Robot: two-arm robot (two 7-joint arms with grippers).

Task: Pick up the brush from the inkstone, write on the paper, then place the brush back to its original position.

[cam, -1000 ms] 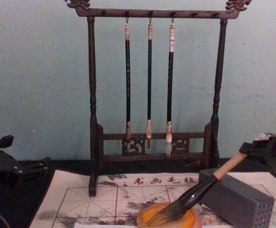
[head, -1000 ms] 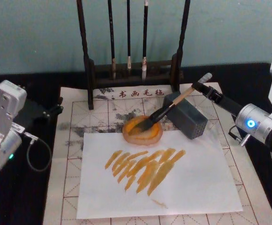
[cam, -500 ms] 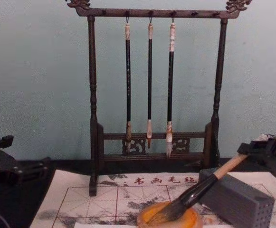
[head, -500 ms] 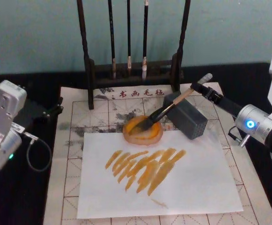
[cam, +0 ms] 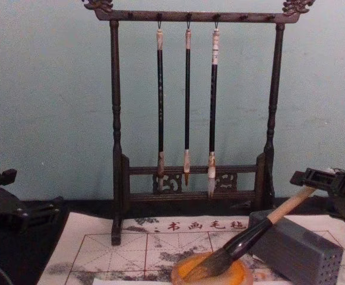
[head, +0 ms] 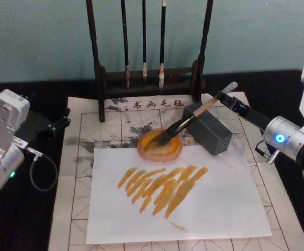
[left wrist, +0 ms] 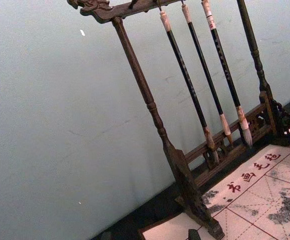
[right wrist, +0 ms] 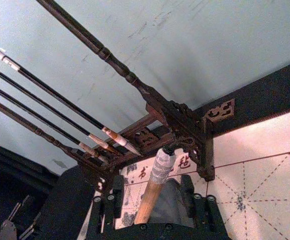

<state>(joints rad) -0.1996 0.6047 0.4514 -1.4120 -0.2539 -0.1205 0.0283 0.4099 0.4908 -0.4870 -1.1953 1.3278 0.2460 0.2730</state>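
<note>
At two o'clock from the inkstone (head: 160,146), finds the right gripper (head: 226,96) straddling the brush (head: 186,121) near its whitish cap, jaws spread either side of the handle, seemingly without touching it. Looks like a release: rests the handle on the grey block (head: 210,133), at three o'clock of the dish, so the dark tip slopes down into the ink. Bears orange strokes on the white sheet (head: 220,198) at six o'clock, laid over the gridded paper (head: 73,209), so reads the writing as done. Has the left gripper (head: 60,123) parked out at nine o'clock.

Right hand (cam: 316,179) opening, off brush (cam: 243,242)
</note>
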